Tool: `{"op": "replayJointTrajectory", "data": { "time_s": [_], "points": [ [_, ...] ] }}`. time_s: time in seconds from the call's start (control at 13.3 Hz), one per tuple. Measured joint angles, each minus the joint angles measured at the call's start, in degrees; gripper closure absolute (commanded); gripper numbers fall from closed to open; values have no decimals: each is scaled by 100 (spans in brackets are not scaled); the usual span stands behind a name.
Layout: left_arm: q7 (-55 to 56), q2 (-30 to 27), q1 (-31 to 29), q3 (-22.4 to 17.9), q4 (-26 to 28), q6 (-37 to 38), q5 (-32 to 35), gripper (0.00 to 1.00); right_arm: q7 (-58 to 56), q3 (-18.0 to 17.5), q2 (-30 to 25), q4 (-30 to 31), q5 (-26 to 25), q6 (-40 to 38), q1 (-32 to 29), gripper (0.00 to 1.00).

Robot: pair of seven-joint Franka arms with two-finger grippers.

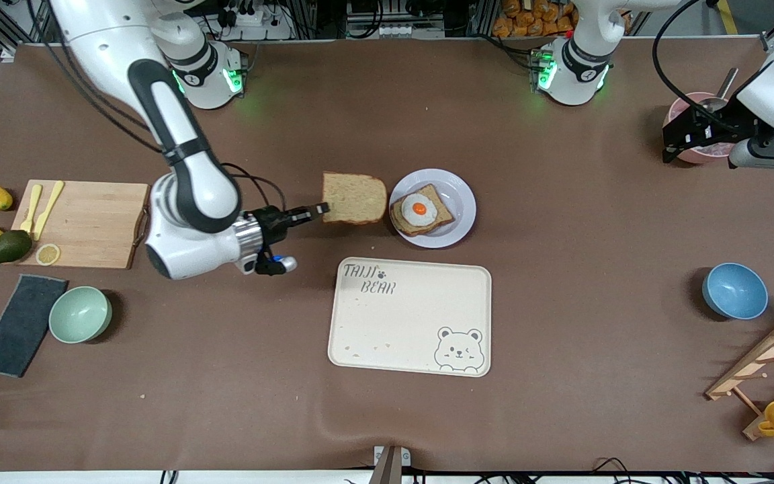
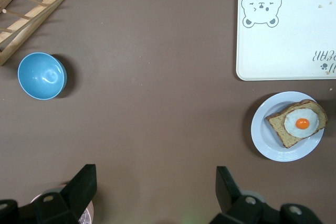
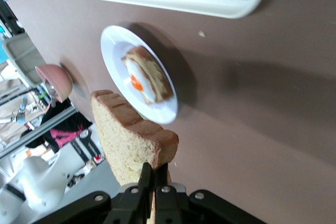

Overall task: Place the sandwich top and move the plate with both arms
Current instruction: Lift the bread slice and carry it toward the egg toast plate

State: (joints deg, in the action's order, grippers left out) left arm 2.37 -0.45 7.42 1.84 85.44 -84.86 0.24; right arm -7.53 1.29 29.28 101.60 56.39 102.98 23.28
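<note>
Brown tabletop, cluttered rack space along the frame's top edge. sandwich top at frame center, up off the table, pinched at one edge by the right gripper, jaws clamped on the crust; it sits just beside the plate, not yet over it. Plate holds the egg-topped bread slice, right of center in the frame. Cream bear tray below it, nearer the camera. Left gripper at the frame's upper right, over a pink bowl, jaws wide apart, empty, waiting.

Risks, judged: the grip is only on the slice's edge, so the bread could sag, tear or swing and land skewed, hanging off the egg slice. Coming down too hard could smear the yolk or shove the plate. Release short of the plate drops it on the table
</note>
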Motion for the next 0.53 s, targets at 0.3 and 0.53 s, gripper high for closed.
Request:
{"op": "replayJointTrajectory", "data": {
  "time_s": [0.3, 0.53],
  "points": [
    [0, 0, -3, -1, 0, 0, 0, 0, 241, 4, 33, 20, 351, 1138, 866, 100],
    [0, 0, -4, -1, 0, 0, 0, 0, 340, 7, 125, 29, 421, 1697, 1226, 100]
  ]
}}
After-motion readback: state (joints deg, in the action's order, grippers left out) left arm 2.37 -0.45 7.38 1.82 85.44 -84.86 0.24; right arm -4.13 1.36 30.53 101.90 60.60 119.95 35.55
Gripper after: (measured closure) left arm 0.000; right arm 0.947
